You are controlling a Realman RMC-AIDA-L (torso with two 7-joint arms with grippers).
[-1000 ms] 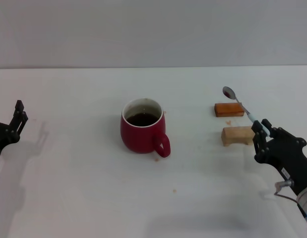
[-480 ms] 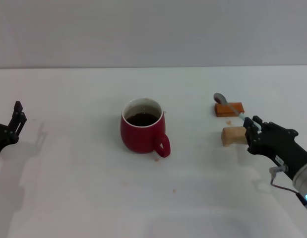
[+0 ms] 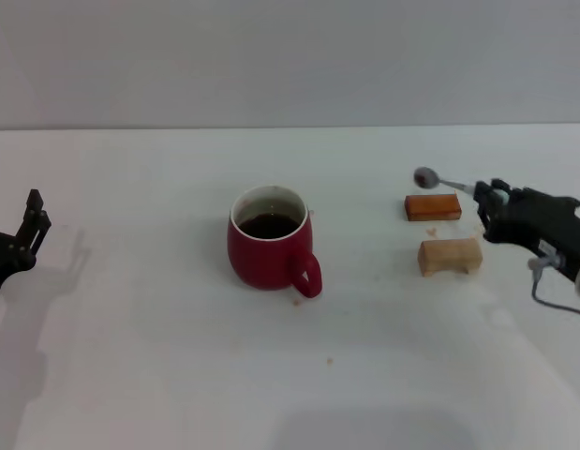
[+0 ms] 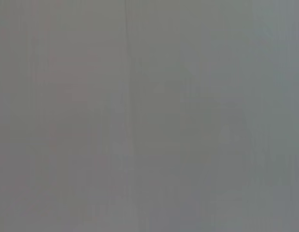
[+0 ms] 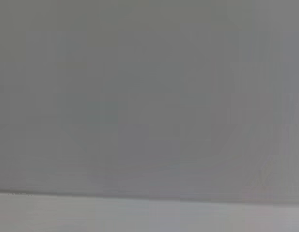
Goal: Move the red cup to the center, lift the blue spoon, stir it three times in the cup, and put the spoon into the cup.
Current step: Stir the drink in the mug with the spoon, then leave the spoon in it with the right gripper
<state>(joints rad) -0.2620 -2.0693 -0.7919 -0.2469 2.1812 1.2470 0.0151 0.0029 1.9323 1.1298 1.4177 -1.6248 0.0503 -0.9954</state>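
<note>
The red cup (image 3: 269, 238) stands near the middle of the white table in the head view, handle turned toward me and to the right, dark liquid inside. My right gripper (image 3: 490, 200) hovers at the right, shut on the blue spoon (image 3: 447, 182). The spoon lies nearly level in the air, its grey bowl pointing left above the orange-brown block. A wide gap separates the spoon from the cup. My left gripper (image 3: 33, 222) is parked at the far left edge. Both wrist views show only blank grey and white surface.
An orange-brown block (image 3: 433, 206) and a tan wooden block (image 3: 450, 255) lie on the table (image 3: 158, 356) right of the cup, under and beside the right gripper. Small brown specks dot the table in front of the cup.
My right gripper has risen and swung back to the right with the spoon, which has turned from steeply slanted to nearly level. The cup and left arm have stayed put.
</note>
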